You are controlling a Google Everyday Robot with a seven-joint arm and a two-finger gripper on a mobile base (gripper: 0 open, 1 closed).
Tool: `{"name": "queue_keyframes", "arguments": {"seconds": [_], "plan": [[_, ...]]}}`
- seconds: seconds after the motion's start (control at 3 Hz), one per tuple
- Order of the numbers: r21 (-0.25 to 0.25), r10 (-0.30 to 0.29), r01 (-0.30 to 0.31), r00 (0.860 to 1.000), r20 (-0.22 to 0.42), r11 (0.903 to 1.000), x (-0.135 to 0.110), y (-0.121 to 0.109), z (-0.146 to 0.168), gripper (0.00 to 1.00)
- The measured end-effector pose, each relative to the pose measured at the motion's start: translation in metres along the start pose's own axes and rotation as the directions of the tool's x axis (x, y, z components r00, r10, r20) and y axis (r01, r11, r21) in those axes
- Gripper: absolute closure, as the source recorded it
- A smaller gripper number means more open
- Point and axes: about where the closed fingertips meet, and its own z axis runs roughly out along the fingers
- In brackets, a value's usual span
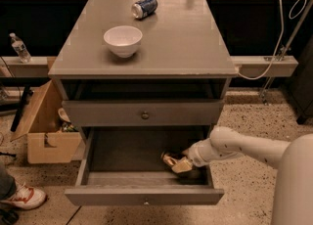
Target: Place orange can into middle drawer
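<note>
Lower right, the pincer (183, 164) is resting at the can (169, 159) inside the open drawer (146, 195); its grip I cannot tell. A bowl (122, 39) is sitting on the counter (186, 43).

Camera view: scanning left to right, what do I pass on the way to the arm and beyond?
Water bottle → cardboard box → white bowl → blue-and-silver can → orange can → claw, inside the open middle drawer at the can's right side → white cable.
</note>
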Motion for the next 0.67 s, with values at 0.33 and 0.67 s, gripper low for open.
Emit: {"name": "queue_keyframes", "arguments": {"seconds": [0.33, 0.67], "plan": [[0.003, 0.004, -0.005, 0.999, 0.038, 1.0000, -0.002, -0.005, -0.008, 0.00], [-0.008, -0.015, 0.016, 0.996, 0.089, 0.9998, -0.006, 0.002, -0.050, 0.00]]}}
